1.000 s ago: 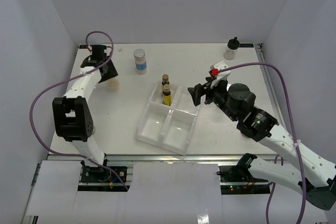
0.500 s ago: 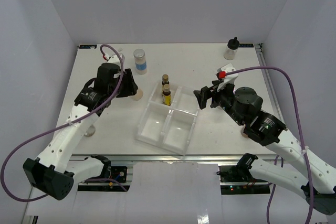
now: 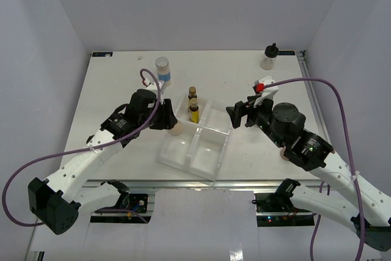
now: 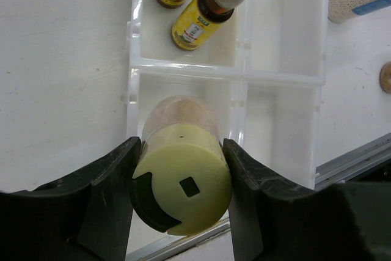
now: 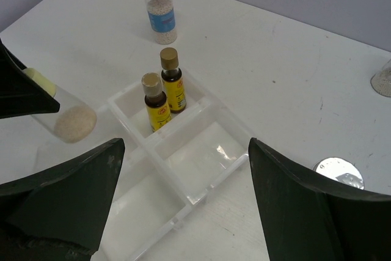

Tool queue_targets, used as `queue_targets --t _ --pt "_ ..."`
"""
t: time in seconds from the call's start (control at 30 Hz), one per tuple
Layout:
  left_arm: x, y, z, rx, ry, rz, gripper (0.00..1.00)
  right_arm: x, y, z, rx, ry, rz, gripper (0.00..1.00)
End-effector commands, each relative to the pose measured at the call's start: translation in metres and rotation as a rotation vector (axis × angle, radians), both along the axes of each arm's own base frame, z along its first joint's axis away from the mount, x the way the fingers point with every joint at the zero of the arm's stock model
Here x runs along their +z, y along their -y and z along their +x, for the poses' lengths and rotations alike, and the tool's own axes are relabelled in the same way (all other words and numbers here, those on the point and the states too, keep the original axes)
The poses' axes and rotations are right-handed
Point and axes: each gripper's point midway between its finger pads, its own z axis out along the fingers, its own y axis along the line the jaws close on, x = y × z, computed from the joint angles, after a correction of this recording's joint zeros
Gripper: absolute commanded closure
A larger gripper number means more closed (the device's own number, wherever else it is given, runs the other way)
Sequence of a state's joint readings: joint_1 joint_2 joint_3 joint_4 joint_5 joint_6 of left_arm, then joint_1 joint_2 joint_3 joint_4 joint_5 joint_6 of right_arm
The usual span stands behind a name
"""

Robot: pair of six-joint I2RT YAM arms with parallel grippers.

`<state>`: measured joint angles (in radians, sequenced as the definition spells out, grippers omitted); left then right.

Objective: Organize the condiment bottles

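Note:
My left gripper [image 3: 168, 118] is shut on a beige condiment bottle with a yellow cap [image 4: 182, 189]. The bottle is tilted, with its base [image 5: 74, 123] above the left side of the clear divided tray [image 3: 183, 163]. Two slim amber bottles with yellow labels [image 3: 194, 110] [image 3: 192, 92] stand in the tray's far-left compartment and show in the left wrist view [image 4: 209, 9]. My right gripper [image 3: 236, 113] hangs open over the tray's right edge [image 5: 195, 197], holding nothing. A silver-lidded, blue-labelled jar [image 3: 162, 70] stands behind the tray. A black-capped jar [image 3: 269, 57] stands at the far right.
A silver-topped round thing [image 5: 338, 172] sits on the table right of the tray, under my right arm. The table's near metal edge [image 3: 201, 183] runs just in front of the tray. Purple cables loop off both arms.
My left arm has swung from the table's left side to the tray, carrying the yellow-capped bottle. My right gripper has drifted slightly right and stayed open.

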<state>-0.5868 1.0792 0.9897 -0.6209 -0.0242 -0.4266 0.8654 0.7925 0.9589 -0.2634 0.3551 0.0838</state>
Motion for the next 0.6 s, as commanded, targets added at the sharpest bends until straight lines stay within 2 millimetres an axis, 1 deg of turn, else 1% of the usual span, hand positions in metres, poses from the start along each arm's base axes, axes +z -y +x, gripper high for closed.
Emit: queue_targets --t 0.0,0.13,0.23,0.47,0.57 --pt "0.001 0.019 0.011 0.019 0.047 0.002 1.00 0.002 0.002 0.002 -0.022 0.011 0.027 0.11" --pt "-0.014 0.027 0.007 0.033 0.026 0.089 1.00 0.001 -0.003 0.003 -0.008 0.010 0.028 0.11" --pt "-0.023 0.027 0.007 0.056 0.018 0.118 1.00 0.001 -0.004 0.005 -0.011 0.012 0.024 0.11" --pt "-0.035 0.036 0.011 0.050 0.031 0.106 1.00 0.001 -0.002 0.004 -0.013 0.019 0.019 0.11" --pt "-0.044 0.040 0.015 0.053 0.025 0.121 1.00 0.002 -0.001 0.004 -0.013 0.023 0.018 0.11"
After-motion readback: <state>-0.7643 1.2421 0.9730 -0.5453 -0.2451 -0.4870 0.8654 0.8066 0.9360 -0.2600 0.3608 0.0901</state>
